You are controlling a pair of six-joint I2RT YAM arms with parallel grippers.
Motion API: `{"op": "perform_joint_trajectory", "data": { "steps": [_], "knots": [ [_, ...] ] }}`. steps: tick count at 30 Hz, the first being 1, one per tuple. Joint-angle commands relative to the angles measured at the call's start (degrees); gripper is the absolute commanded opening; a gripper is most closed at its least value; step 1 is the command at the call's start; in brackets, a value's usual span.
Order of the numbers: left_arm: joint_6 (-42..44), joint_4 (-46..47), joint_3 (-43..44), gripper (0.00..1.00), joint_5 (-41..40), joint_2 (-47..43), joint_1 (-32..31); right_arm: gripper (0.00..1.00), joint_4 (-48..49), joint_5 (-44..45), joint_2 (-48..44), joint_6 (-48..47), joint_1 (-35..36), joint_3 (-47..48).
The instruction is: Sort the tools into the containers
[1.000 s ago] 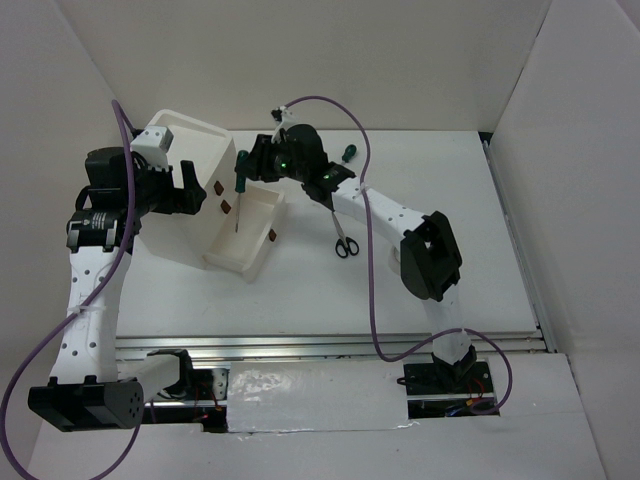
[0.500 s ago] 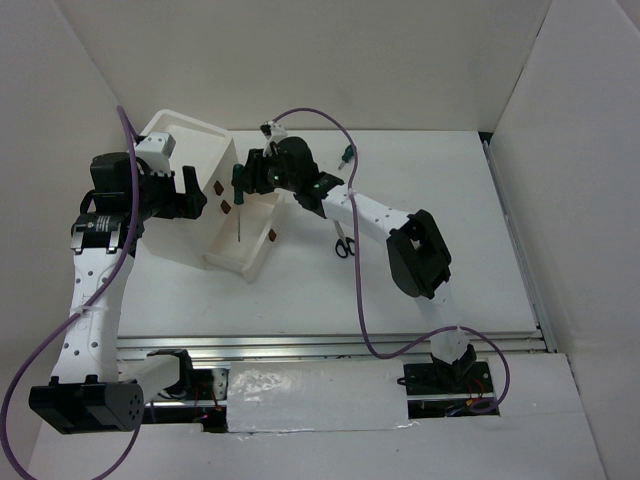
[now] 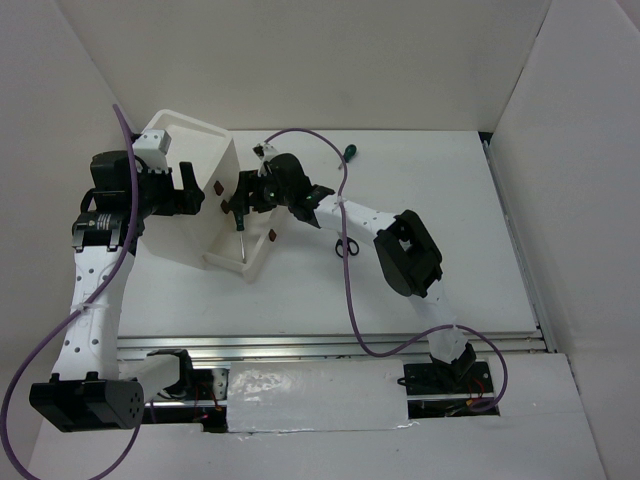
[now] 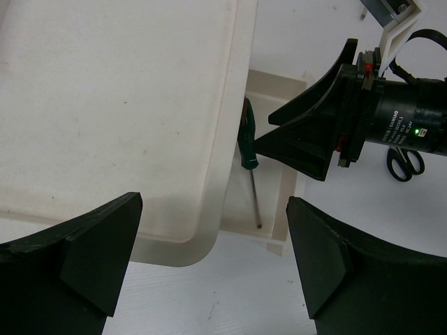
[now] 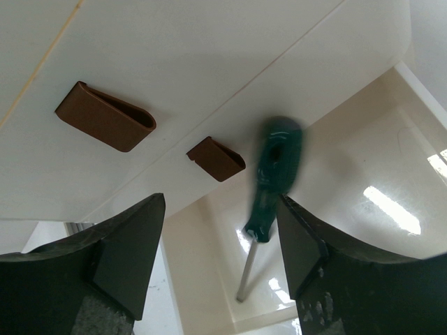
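The longer screwdriver with a dark green plastic handle and thin steel shaft (image 5: pixel 276 178) is looking light and rigid. Its glossy handle is probably slippery, yet that thick handle is offering the surest hold. It is pointing down into the pulled-out shallow white plastic drawer (image 3: pixel 225 262), left of centre in the overhead view. The right gripper (image 5: pixel 220 206) is standing parted either side of the blurred handle, gripping nothing. The left gripper (image 4: pixel 213 206) is gaping wide and empty by the tall white cabinet (image 3: pixel 190 140).

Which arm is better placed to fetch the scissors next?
Right, probably. The right claw is open over the drawer, scissors beside its forearm; the left claw is at the cabinet, farther.
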Motion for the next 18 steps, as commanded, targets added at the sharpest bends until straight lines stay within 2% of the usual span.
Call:
{"op": "perform_joint_trajectory", "data": {
  "steps": [1,8,11,12,16,18],
  "knots": [
    [-2.18,3.16,0.65,0.98,-1.18,-0.40,0.41,0.73,3.47,-0.83,-2.16,0.71,0.11,-0.14],
    [-2.89,4.04,0.56,0.98,-1.71,-0.31,0.49,0.74,1.89,2.50,-5.50,5.98,-4.71,5.82],
    [-2.97,4.48,0.56,0.98,-1.71,-0.22,0.41,0.74,0.31,8.11,-6.91,5.47,-7.88,6.54],
    [-3.06,4.57,0.47,0.98,-1.79,-0.14,0.41,0.72,-0.31,15.44,-7.09,5.11,-8.84,6.71],
    [-3.15,4.74,0.29,0.98,-1.88,0.13,0.50,0.67,-3.13,33.92,-4.90,-3.30,-10.43,8.29],
    [-3.06,4.66,0.21,0.98,-2.06,0.22,0.41,0.67,-3.30,38.79,-2.45,-5.69,-11.40,9.08]
  ]
}}
